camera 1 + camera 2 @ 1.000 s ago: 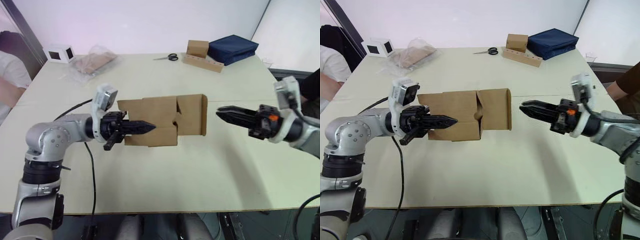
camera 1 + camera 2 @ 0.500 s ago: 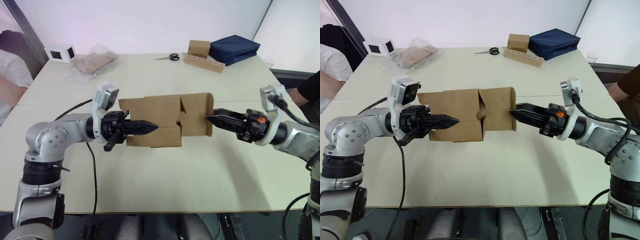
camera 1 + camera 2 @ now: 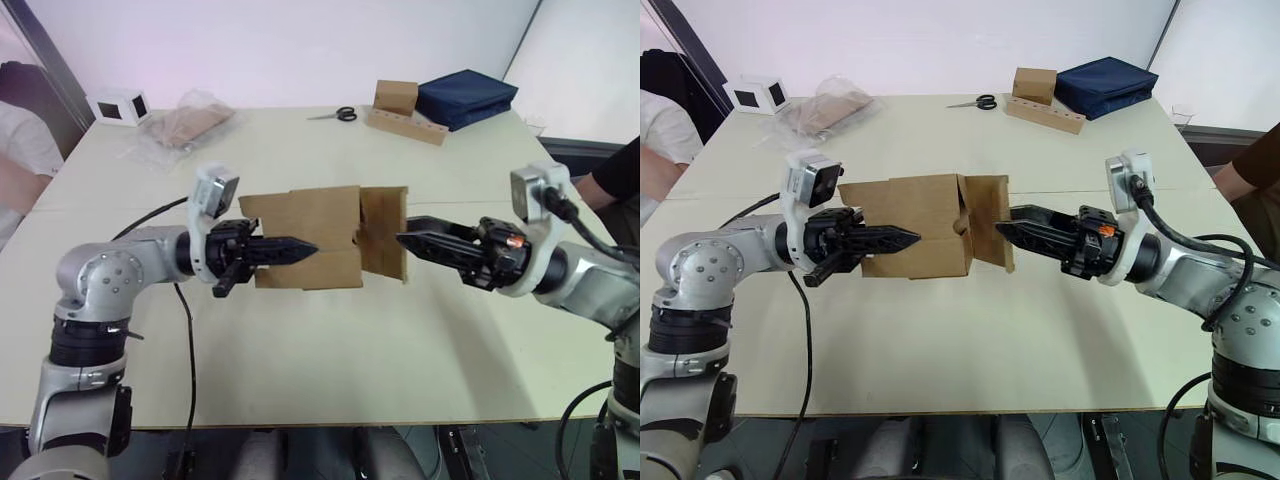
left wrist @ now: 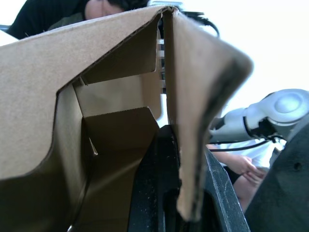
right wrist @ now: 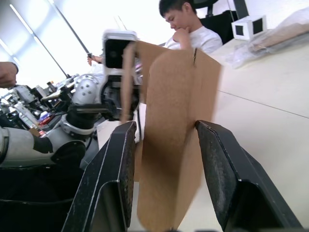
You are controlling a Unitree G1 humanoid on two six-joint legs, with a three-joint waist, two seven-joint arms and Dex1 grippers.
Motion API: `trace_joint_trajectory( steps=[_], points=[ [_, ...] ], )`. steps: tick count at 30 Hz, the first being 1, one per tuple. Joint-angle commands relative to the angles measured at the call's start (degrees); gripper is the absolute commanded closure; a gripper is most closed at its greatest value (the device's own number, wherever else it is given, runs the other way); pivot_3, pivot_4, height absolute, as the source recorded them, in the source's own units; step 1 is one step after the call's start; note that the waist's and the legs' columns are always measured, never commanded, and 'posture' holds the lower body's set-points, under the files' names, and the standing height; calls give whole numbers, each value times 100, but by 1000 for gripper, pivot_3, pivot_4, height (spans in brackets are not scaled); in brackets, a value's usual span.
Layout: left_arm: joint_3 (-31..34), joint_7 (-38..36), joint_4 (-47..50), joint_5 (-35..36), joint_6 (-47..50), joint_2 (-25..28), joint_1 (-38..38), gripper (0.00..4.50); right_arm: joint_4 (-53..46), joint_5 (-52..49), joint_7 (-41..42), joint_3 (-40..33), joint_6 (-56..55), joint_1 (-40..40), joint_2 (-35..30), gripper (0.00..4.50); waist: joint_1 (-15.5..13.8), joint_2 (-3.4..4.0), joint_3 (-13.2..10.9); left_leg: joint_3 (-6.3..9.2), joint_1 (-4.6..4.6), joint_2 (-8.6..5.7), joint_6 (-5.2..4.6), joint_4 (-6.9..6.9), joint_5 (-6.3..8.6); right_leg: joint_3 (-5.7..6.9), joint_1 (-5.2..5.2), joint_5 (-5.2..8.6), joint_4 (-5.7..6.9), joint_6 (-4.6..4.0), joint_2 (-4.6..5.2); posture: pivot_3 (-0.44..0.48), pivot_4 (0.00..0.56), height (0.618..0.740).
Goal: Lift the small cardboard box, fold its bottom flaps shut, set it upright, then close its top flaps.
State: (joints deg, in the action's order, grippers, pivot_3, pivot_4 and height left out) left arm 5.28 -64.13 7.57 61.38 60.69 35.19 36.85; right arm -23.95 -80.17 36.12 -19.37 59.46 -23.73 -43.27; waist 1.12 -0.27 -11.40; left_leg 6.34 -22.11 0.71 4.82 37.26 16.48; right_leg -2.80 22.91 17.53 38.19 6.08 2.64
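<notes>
While the left gripper (image 3: 290, 247) clenched the small cardboard box (image 3: 310, 235), the right gripper's (image 3: 420, 243) parted fingers straddled a flap (image 3: 384, 232) at 3 o'clock; pressing squarely inward suited folding.

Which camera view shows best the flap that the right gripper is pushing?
The right wrist view: the flap stands between the open fingers of the right gripper. Both eye views show it from above, bent inward on the small cardboard box. The left wrist view shows the box's inside.
</notes>
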Motion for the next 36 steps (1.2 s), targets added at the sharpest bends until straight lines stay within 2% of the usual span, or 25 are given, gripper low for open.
trace_joint_trajectory(
  steps=[1, 14, 36],
  points=[
    [44, -46, 63, 2, -110, -11, 141, 4500, -242, -349, -161, -41, -85, 5, -26, 2500, 0, 0, 0, -1, 0, 0, 0, 0, 0, 0, 0, 0, 0, 0, 0, 0, 150, 740],
    [49, 16, 157, 70, -82, -124, 180, 4500, -329, -206, -345, 296, -341, 16, 66, 2500, 1, 0, 0, 0, 0, 0, 0, 0, 0, 0, 0, 0, 0, 0, 0, 0, 150, 740],
    [57, 213, 218, 103, -67, -236, 216, 4500, -419, -189, -581, 453, -527, -37, 80, 2500, 1, 0, 0, 0, 0, 0, 0, 0, 0, 0, 1, 0, 0, 0, 0, 0, 150, 740]
  ],
)
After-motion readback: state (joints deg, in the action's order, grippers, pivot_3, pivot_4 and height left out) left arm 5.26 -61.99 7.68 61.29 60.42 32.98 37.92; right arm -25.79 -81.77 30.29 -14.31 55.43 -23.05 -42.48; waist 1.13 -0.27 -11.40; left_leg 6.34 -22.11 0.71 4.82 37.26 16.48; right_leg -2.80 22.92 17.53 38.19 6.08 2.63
